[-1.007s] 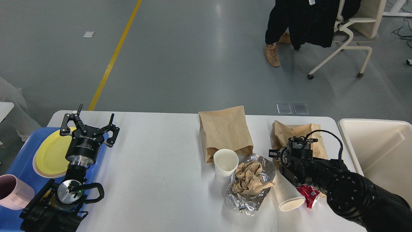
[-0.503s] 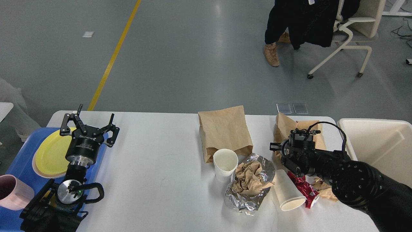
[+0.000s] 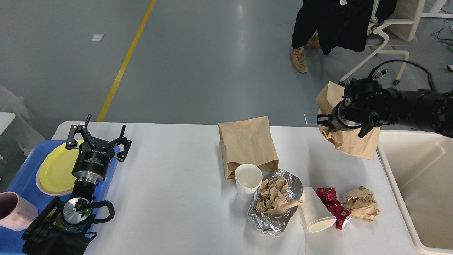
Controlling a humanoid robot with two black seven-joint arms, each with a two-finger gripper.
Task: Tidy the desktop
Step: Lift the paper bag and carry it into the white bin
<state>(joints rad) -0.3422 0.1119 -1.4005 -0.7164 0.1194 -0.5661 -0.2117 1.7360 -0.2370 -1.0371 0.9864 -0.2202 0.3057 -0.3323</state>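
Observation:
The white desktop [image 3: 177,170] holds a flat brown paper bag [image 3: 247,145], an upright white paper cup [image 3: 247,180], crumpled foil with brown paper [image 3: 274,203], a white cup on its side [image 3: 315,209], a red wrapper [image 3: 332,209] and a crumpled brown paper ball [image 3: 361,209]. My right gripper [image 3: 331,122] is shut on a crumpled brown paper bag [image 3: 354,143] and holds it in the air above the desktop's far right corner, beside the cream bin [image 3: 414,156]. My left gripper [image 3: 97,136] is open and empty over the desktop's left edge.
A blue tray [image 3: 21,177] at the left holds a yellow plate [image 3: 56,166] and a pink cup [image 3: 14,210]. A person's legs [image 3: 300,53] and an office chair [image 3: 382,46] are beyond the table.
My right gripper has lifted the crumpled brown bag off the desktop and carried it up and right towards the bin. The paper ball that the arm hid now shows. The left arm has not moved.

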